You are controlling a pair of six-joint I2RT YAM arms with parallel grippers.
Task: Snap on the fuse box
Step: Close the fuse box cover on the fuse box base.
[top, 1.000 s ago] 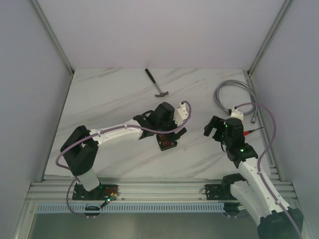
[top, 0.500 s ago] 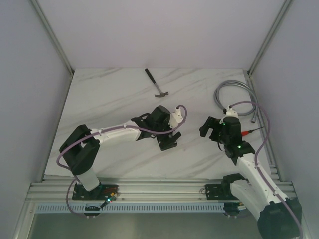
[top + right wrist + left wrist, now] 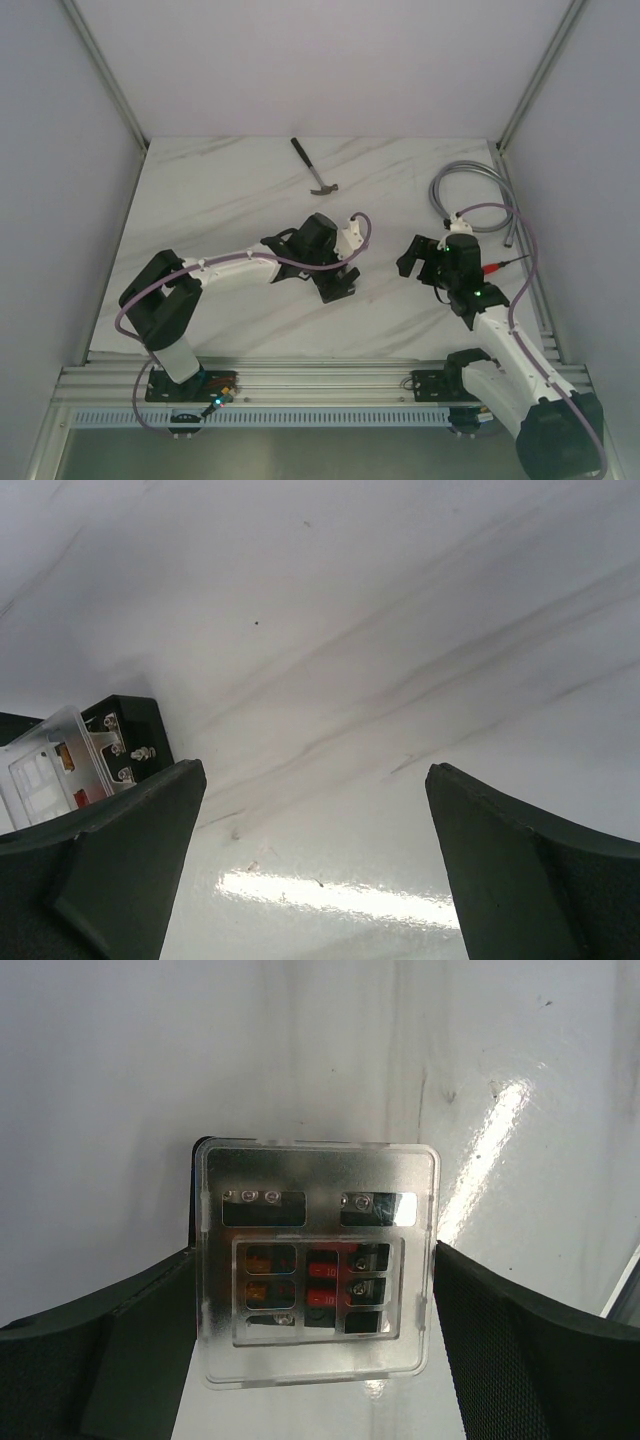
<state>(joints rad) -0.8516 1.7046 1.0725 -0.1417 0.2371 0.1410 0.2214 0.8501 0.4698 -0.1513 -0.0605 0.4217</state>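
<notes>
Left arm: the left pincer (image 3: 315,1260) is lowered over the fuse box (image 3: 128,720), which rests on the white marbled worktop (image 3: 220,200). In the left wrist view the box lies squarely between this pincer's two dark fingers (image 3: 100,1360). A clear square cover (image 3: 318,1175) sits on top of the box, with red and orange fuses (image 3: 322,1280) showing through its windows. The pincer is spread to the width of the cover and its fingers meet both side edges; whether they clamp it cannot be told.

Centre: a hammer (image 3: 315,168) lies on the worktop beyond the left pincer, well apart from it.

Right arm: the right pincer (image 3: 415,258) hangs above bare worktop with its jaws wide and nothing between them. In the right wrist view the fuse box appears just outside this pincer's left finger (image 3: 100,870), apart from it. A grey looped cable (image 3: 460,180) lies beyond the right pincer, toward the far right corner.
</notes>
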